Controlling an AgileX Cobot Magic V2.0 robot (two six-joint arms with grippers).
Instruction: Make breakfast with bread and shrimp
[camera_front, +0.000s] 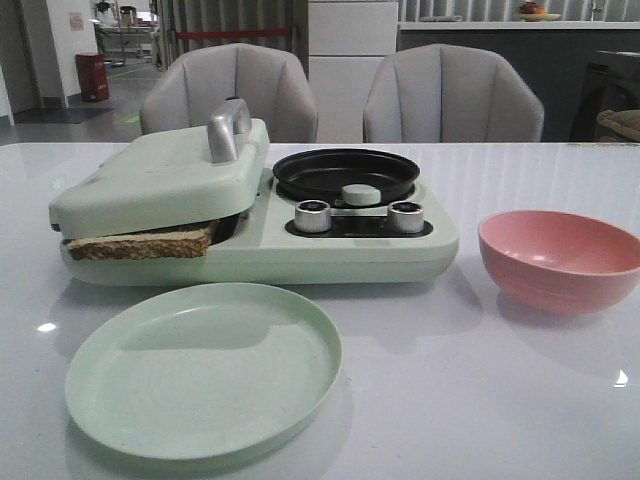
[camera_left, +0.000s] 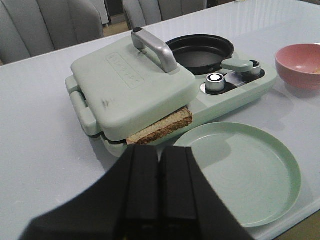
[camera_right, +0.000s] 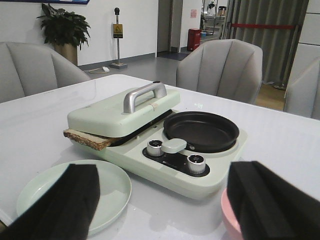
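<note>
I'm at the toasting step: bread (camera_front: 140, 244) clamped under the press lid (camera_front: 160, 175), left tool (camera_left: 159, 192) pressed together, right tool (camera_right: 160, 200) spread; next I'd likely lift the lid by its handle (camera_front: 228, 128).

The lid (camera_left: 131, 84) of the green cooker bears a row of embossed letters in the left wrist view, at about 8 o'clock from its metal handle (camera_left: 154, 47); they are too faint to read. In the right wrist view a yellow sign (camera_right: 117, 31) stands on a post at 12 o'clock beyond the bench; its print is too small to read.
</note>
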